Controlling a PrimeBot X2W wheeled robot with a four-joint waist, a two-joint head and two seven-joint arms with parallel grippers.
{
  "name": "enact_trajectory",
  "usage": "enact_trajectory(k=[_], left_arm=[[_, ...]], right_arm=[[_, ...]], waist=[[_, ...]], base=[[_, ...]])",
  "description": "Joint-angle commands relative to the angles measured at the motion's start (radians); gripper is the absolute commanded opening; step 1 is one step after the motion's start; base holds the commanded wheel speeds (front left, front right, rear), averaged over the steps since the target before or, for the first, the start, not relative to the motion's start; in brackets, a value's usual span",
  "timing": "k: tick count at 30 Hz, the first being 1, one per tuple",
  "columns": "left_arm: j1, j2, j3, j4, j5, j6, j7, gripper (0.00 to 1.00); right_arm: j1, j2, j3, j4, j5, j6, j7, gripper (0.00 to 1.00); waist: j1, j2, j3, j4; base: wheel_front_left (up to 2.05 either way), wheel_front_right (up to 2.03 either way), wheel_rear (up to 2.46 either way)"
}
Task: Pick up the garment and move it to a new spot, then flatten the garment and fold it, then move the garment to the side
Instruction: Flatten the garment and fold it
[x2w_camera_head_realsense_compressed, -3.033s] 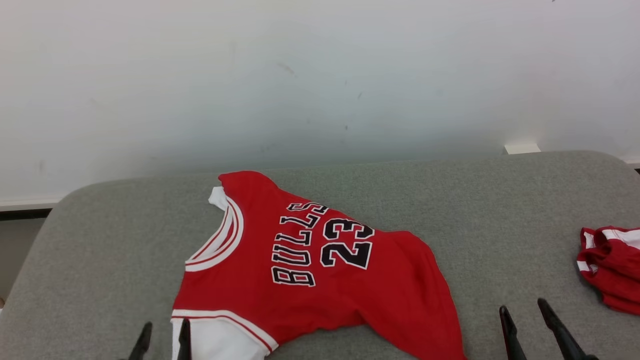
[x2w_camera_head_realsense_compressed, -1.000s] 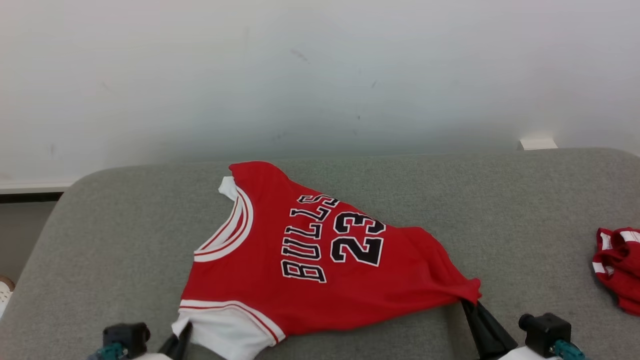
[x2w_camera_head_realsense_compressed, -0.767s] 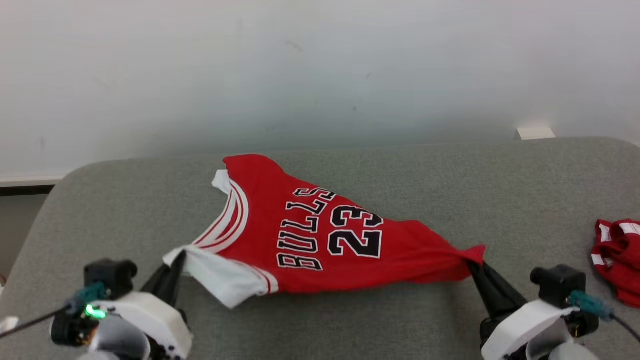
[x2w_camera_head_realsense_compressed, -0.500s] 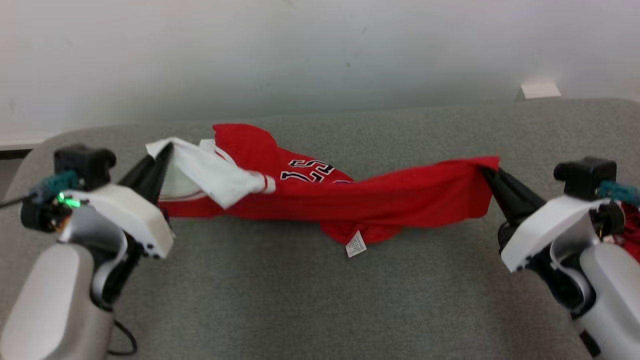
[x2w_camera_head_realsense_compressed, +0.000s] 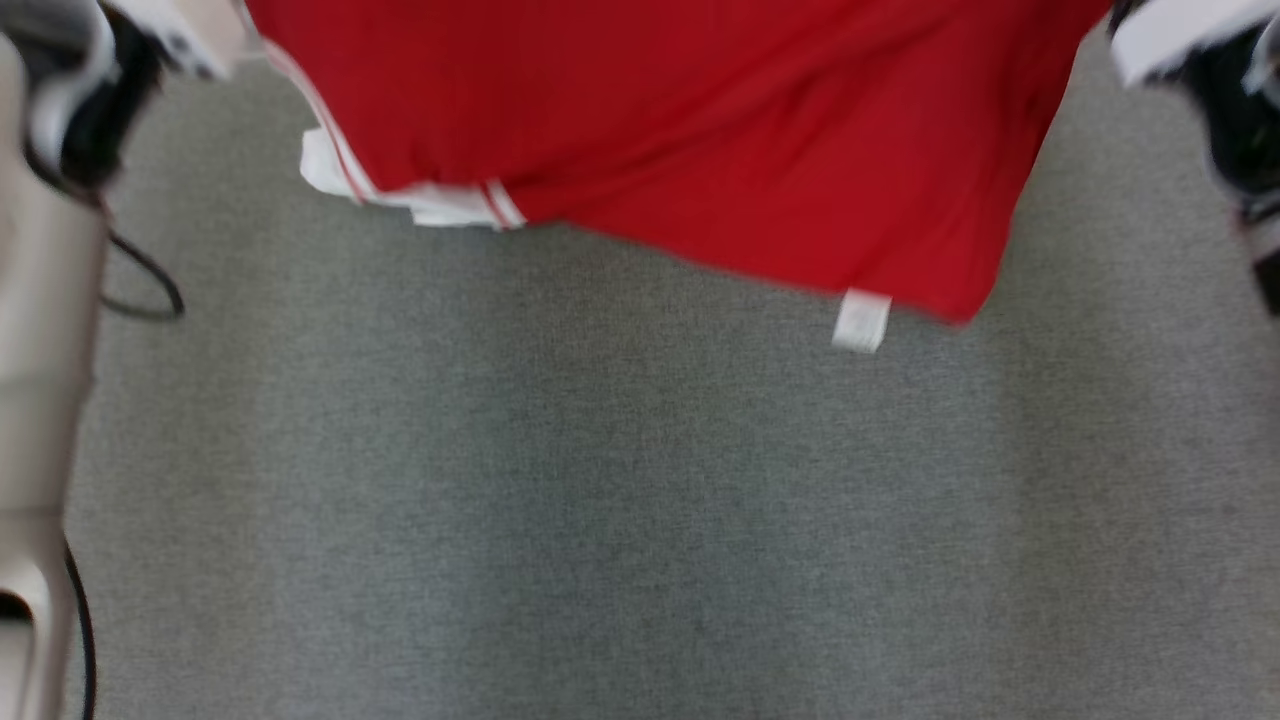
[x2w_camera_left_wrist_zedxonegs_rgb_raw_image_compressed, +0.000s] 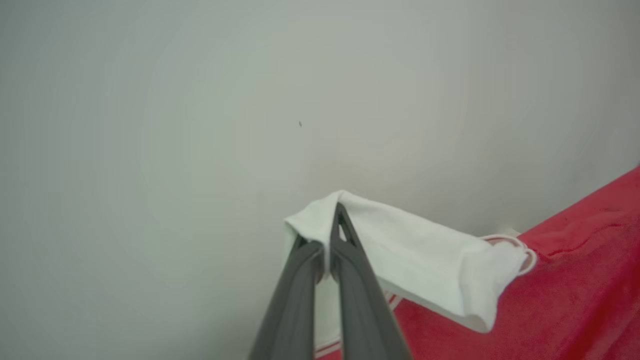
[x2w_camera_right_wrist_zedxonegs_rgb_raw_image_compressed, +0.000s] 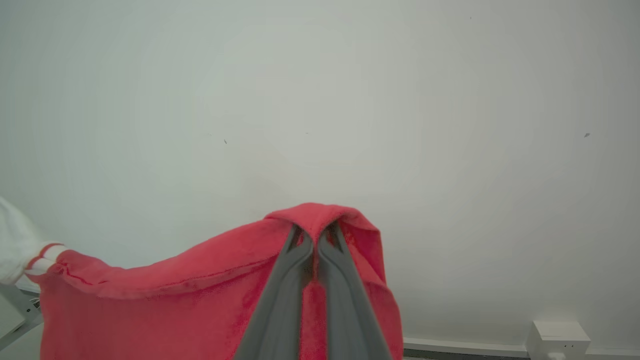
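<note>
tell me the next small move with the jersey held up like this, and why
Probably lower the jersey onto the grey surface, stretched between both arms: the left gripper is shut on its white part, the right gripper on a red corner, and it hangs aloft.

Both arms up, L gripper (x2w_camera_left_wrist_zedxonegs_rgb_raw_image_compressed: 322, 235) & R gripper (x2w_camera_right_wrist_zedxonegs_rgb_raw_image_compressed: 315, 234) clamped on the garment (x2w_camera_head_realsense_compressed: 650, 120).
L gripper: fingers pressed together, tips pinching a white fold. R gripper: fingers closed too, red cloth bunched over the tips. In the head view the pale L forearm (x2w_camera_head_realsense_compressed: 40, 400) runs up the left edge w/ a black cable (x2w_camera_head_realsense_compressed: 150, 290) looping off it; L wrist (x2w_camera_head_realsense_compressed: 80, 60) top-left, R wrist (x2w_camera_head_realsense_compressed: 1220, 90) top-right, well apart, both blurred.
</note>
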Motion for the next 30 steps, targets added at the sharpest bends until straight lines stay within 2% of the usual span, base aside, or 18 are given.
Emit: enact_trajectory(k=[1, 6, 9, 17, 22, 30], left_arm=[[-0.041, 0.013, -0.009, 0.012, 0.003, 0.002, -0.015, 0.0], [-0.231, 0.015, -0.071, 0.108, -0.017, 0.002, -0.07, 0.0], [-0.321, 0.006, -0.072, 0.181, -0.034, 0.002, -0.1, 0.0], [-0.496, -0.014, -0.107, 0.305, -0.045, 0.002, -0.17, 0.0], [-0.498, -0.021, -0.144, 0.355, -0.071, 0.002, -0.161, 0.0], [-0.33, -0.012, -0.25, 0.379, -0.169, 0.002, -0.078, 0.0]], right_arm=[[-0.044, -0.005, -0.005, 0.016, 0.004, -0.002, -0.013, 0.0], [-0.22, 0.001, -0.029, 0.137, 0.008, -0.002, -0.102, 0.0], [-0.306, 0.004, -0.036, 0.198, 0.01, -0.002, -0.133, 0.0], [-0.443, -0.009, -0.008, 0.275, 0.033, -0.002, -0.181, 0.0], [-0.414, -0.013, 0.044, 0.279, 0.067, -0.002, -0.163, 0.0], [-0.203, -0.027, 0.172, 0.242, 0.148, -0.002, -0.086, 0.0]], waist=[[-0.0003, -0.0001, 0.049, 0.004], [-0.0003, -0.0001, 0.094, 0.008], [-0.0003, -0.0001, 0.109, 0.009], [-0.0003, -0.0001, 0.125, 0.0], [-0.0003, -0.0001, 0.11, 0.001], [-0.0003, -0.0001, 0.012, 0.017]], base=[[0.0, 0.0, 0.0], [0.0, 0.0, 0.0], [0.0, 0.0, 0.0], [0.0, 0.0, 0.0], [0.0, 0.0, 0.0], [0.0, 0.0, 0.0]])
